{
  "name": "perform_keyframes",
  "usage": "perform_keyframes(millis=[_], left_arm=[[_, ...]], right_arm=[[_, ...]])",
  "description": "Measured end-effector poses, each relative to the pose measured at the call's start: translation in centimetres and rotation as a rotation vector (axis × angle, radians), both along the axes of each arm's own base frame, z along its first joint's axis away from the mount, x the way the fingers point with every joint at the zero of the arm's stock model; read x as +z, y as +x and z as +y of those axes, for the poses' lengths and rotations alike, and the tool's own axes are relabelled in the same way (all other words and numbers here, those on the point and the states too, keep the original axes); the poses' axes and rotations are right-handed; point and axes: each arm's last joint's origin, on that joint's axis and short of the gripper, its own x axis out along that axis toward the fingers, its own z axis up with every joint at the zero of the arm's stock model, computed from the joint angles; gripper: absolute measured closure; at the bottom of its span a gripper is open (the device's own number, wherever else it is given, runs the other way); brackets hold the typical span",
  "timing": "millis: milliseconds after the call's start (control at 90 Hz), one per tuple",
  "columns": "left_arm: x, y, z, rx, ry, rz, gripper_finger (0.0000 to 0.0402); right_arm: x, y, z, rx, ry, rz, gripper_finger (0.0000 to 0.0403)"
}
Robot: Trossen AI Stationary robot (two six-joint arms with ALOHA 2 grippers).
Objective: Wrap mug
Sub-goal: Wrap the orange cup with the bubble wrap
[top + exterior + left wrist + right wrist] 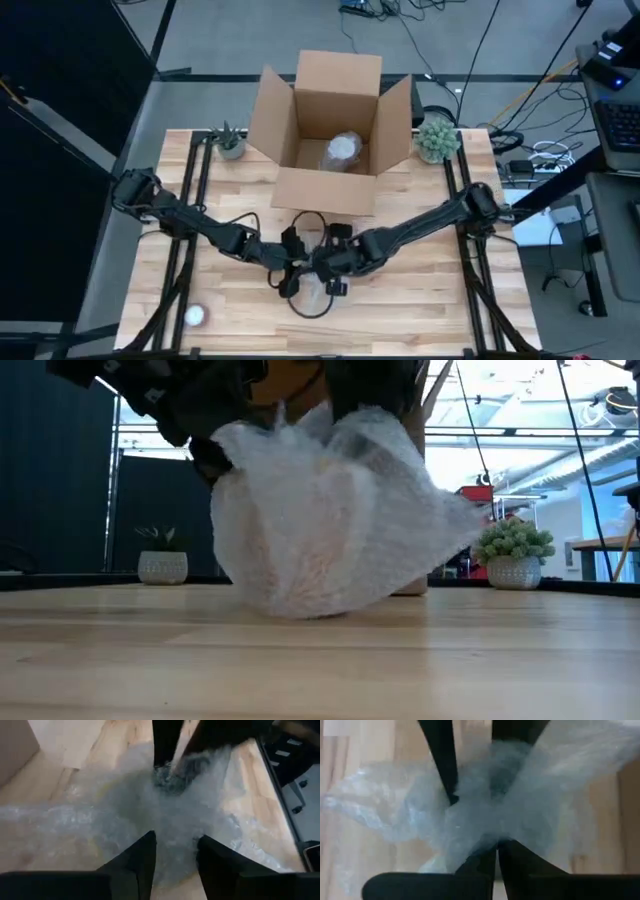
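A bundle of clear bubble wrap (330, 530) stands on the wooden table (420, 310) near its middle. The mug shows only as a pale shape (320, 555) through the wrap. Both grippers meet over the bundle's gathered top. My right gripper (496, 851) is shut on the wrap. My left gripper (177, 852) is open, with one finger on each side of the gather. In the high view the left gripper (297, 268) and the right gripper (322, 268) sit close together above the bundle (318, 292). My left gripper comes from above, slanting from the table's left. Its fingertips (451, 795) reach into the gathered wrap, one on each side; whether they pinch it I cannot tell. My right gripper pinches the bunched top of the wrap (492, 832) between its two fingers, slanting down from the table's right. Several layers are gathered there. The bundle's bottom (320, 610) rests on the table.
An open cardboard box (330, 120) stands at the far middle with a wrapped item (342, 148) inside. Small potted plants stand at its left (230, 143) and right (437, 138). A small white round thing (195, 316) lies near the front left.
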Motion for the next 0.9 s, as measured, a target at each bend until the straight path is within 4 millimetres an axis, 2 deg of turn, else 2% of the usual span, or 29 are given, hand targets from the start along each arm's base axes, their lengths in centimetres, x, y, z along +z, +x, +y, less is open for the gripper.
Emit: perform_keyframes(millis=[144, 333, 422, 578, 689, 811, 900], left_arm=[[1.4, -0.5, 0.1, -0.006, -0.05, -0.037, 0.0282], [2.3, -0.4, 0.5, 0.001, -0.037, -0.092, 0.0282], [1.7, 0.3, 0.7, 0.008, -0.024, -0.103, 0.0282], [-0.8, 1.4, 1.0, 0.022, 0.011, -0.034, 0.0282], [-1.8, 1.7, 0.9, 0.021, 0.03, -0.003, 0.0282], [-2.0, 1.7, 0.9, 0.025, 0.036, 0.002, 0.0282], [-1.8, 1.6, 0.9, 0.025, 0.033, -0.005, 0.0282]], right_arm=[[-1.6, 0.3, 0.3, -0.015, -0.005, 0.038, 0.0399], [-1.6, 0.4, 0.3, -0.016, 0.003, 0.03, 0.0399], [-1.4, 0.5, 0.3, -0.014, 0.009, 0.011, 0.0399], [-1.2, 0.5, 0.3, -0.008, 0.011, 0.003, 0.0399], [-0.3, 0.1, 0.2, -0.003, 0.026, -0.005, 0.0399], [2.1, -0.6, 0.2, 0.028, 0.117, -0.014, 0.0399], [3.6, -1.6, -0.1, -0.026, 0.172, -0.008, 0.0399]])
